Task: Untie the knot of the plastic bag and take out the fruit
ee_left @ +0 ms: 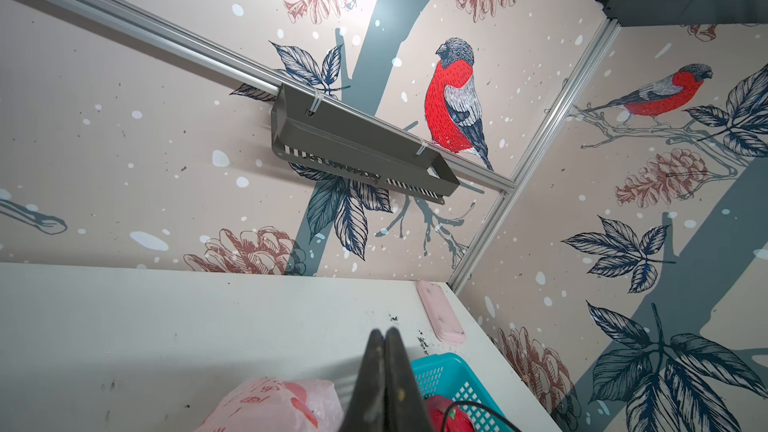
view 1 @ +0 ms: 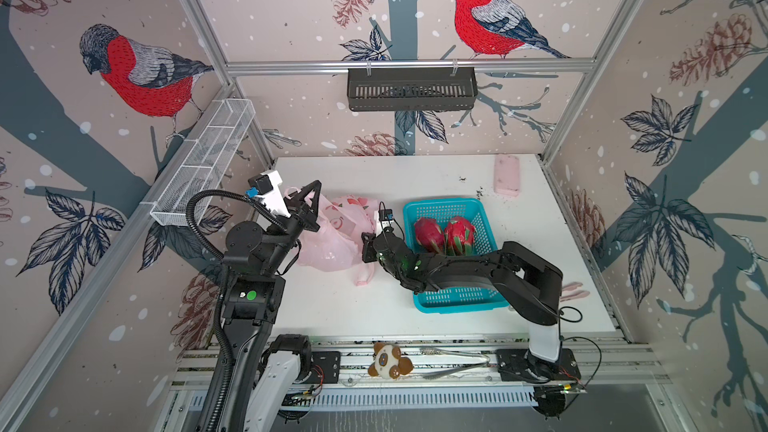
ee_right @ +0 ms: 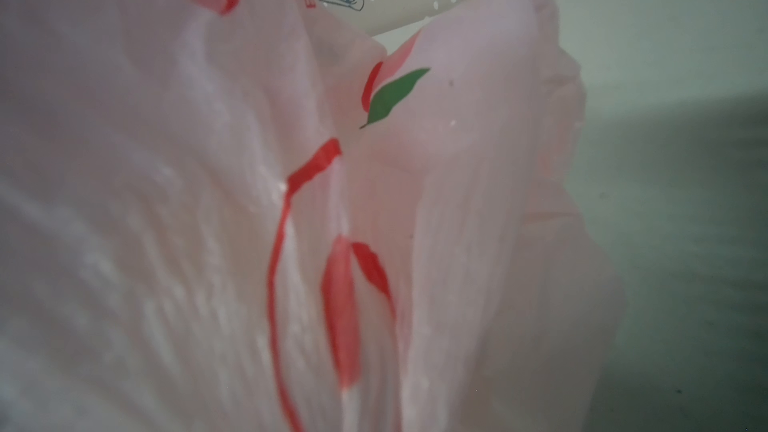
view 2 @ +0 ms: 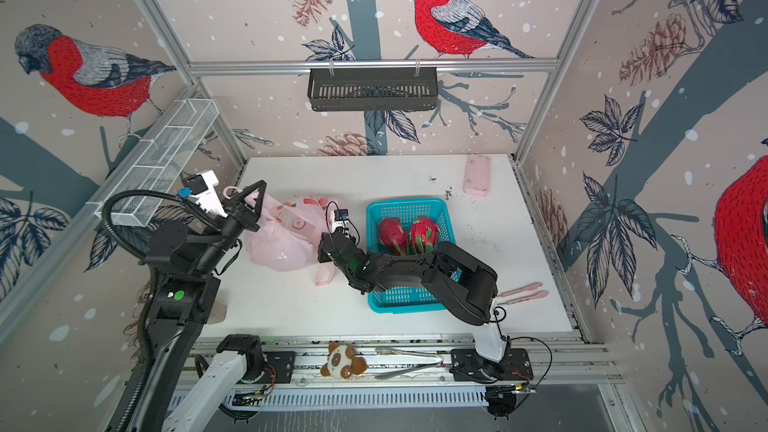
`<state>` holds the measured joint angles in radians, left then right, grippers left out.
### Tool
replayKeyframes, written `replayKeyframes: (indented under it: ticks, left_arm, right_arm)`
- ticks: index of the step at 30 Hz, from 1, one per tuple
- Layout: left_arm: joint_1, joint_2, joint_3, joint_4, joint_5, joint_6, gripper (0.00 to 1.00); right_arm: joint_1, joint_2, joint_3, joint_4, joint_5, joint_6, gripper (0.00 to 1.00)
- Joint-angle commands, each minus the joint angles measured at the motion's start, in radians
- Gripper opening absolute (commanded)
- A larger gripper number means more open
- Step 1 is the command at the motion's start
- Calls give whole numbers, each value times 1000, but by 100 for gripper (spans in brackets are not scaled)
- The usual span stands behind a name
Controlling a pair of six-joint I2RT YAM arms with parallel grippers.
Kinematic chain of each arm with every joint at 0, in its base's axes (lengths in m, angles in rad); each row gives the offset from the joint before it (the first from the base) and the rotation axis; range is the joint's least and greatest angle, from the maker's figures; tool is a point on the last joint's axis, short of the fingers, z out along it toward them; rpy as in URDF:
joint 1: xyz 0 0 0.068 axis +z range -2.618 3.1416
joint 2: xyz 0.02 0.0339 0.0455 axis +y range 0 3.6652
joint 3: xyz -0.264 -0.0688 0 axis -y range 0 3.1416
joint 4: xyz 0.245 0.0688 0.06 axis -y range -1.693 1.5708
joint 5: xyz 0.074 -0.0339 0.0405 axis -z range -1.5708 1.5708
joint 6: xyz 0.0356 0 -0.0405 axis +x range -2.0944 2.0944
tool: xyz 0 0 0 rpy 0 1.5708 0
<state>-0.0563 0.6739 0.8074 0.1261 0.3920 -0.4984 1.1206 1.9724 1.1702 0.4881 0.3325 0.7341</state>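
The pale-pink plastic bag [view 1: 332,238] [view 2: 282,243] lies on the white table, left of centre. My left gripper [view 1: 309,201] [ee_left: 384,332] is shut at the bag's upper left, and a loop handle [view 1: 291,192] stands up beside it. The right gripper [view 1: 366,248] is pressed against the bag's right edge; its wrist view shows mostly pink film [ee_right: 291,201] and hides the jaws. Another handle [view 1: 365,274] lies loose on the table. No knot shows. Two magenta dragon fruits [view 1: 430,234] [view 1: 459,235] rest in the teal basket [view 1: 453,297].
A pink block [view 1: 507,174] lies at the back right and pink tongs [view 1: 575,290] by the right edge. The right arm spans the basket. A black rack [view 1: 411,89] hangs on the back wall, a wire shelf [view 1: 208,155] on the left wall. A plush toy [view 1: 388,361] sits on the front rail.
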Motion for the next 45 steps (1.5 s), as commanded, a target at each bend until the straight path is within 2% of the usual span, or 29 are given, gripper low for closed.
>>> replayKeyframes:
  ticks: [1,12,16,23,27,31,36,39,43,45]
  left_arm:
    - [1,-4,-20,87,29,-28,0]
    - [-2,13,-31,105,58,-43,0]
    - [-1,-7,-63,57,40,-19,0]
    - [-1,-138,-225,-55,-31,-17,0]
    - [0,-221,-293,-106,-57,-32,0]
    - [-1,-283,-332,-142,-68,-45,0]
    - [-1,-353,-391,-161,-56,-86,0]
    - [-1,-393,-422,-170,-62,-101,0]
    - [-2,-433,-453,-169,-62,-121,0]
    - [-2,-448,-466,-162,-57,-133,0]
  right_arm:
    - [-8,36,35,-7,-79,28,15]
    - [-13,76,66,-70,-93,44,15]
    - [-7,46,52,-100,-50,37,15]
    - [5,-26,34,-189,59,-12,19]
    - [9,-49,32,-238,73,-28,24]
    - [17,-72,22,-279,92,-32,35]
    - [38,-112,24,-362,125,-32,59]
    - [62,-142,35,-425,160,-31,67]
    - [103,-184,61,-542,195,-9,70]
    - [130,-205,80,-617,214,12,67]
